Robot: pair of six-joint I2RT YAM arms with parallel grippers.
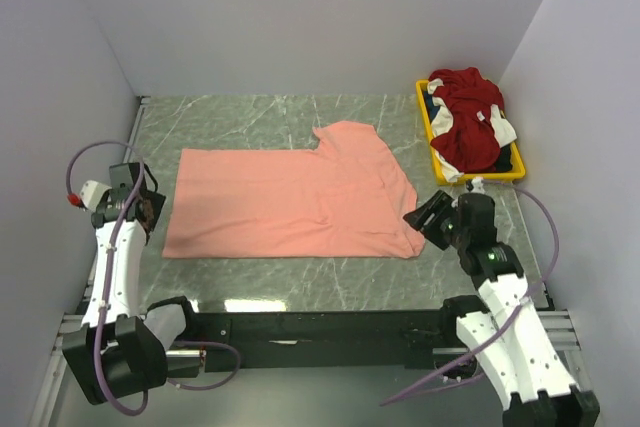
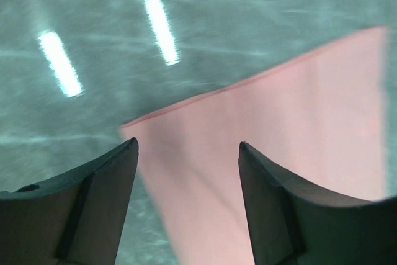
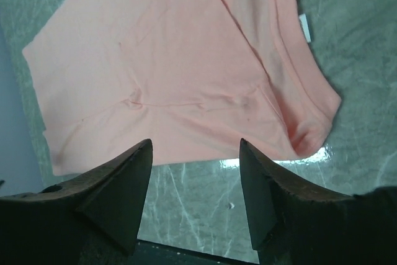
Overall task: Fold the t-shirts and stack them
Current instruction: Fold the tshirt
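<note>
The salmon-pink t-shirt (image 1: 290,202) lies flat on the green marble table (image 1: 260,117), its long axis running side to side, so one short end faces each arm. The left gripper (image 1: 143,209) sits just off the shirt's left end near its front corner. In the left wrist view its jaws stand wide with nothing between them, and that corner of pink cloth lies just ahead and below, running under the gap toward the right-hand finger. The right gripper (image 1: 430,217) is just off the shirt's right front corner. Its jaws are also wide and empty, and the right wrist view shows the shirt's front edge a little ahead of the fingertips, with the rounded, doubled-over corner ahead and to the right. Each arm is therefore nearer its own end, and neither touches the cloth; any fresh grasp, I judge, means going forward and down onto the nearest corner. Beyond the shirt's right end, well apart from it, a yellow tray (image 1: 424,112) holds a crumpled dark red t-shirt with white parts (image 1: 465,122) over some dark cloth (how many garments are in there I cannot tell). A small white tag (image 3: 304,29) shows at the pink shirt's edge, too small to read; no brand, print or other writing is visible anywhere.
</note>
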